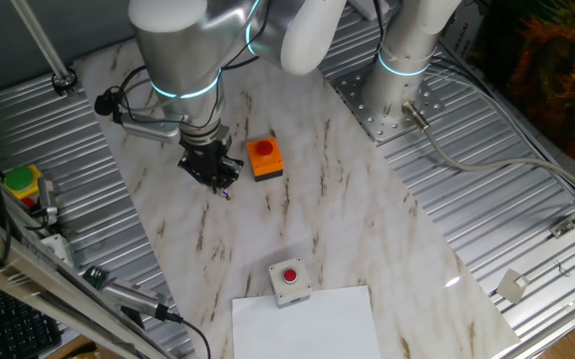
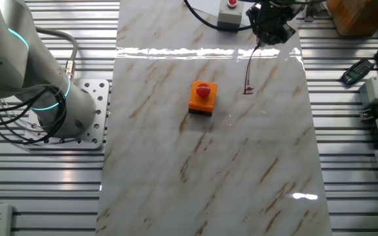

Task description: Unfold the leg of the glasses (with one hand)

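The glasses [image 2: 253,65] show in the other fixed view as a thin dark reddish-brown wire. It hangs from my gripper [image 2: 264,38] down to a small end near the tabletop, right of the orange box. My gripper is raised above the table and looks shut on the upper end of the glasses. In one fixed view my gripper [image 1: 216,178] hides most of the glasses; only a small tip [image 1: 229,191] shows below the fingers. The lenses are too small to make out.
An orange box with a red button [image 1: 264,158] stands just beside the gripper, also seen in the other fixed view [image 2: 202,97]. A grey box with a red button [image 1: 290,281] and a white sheet [image 1: 307,324] lie near one table end. The arm base [image 2: 51,108] stands beside the marble top.
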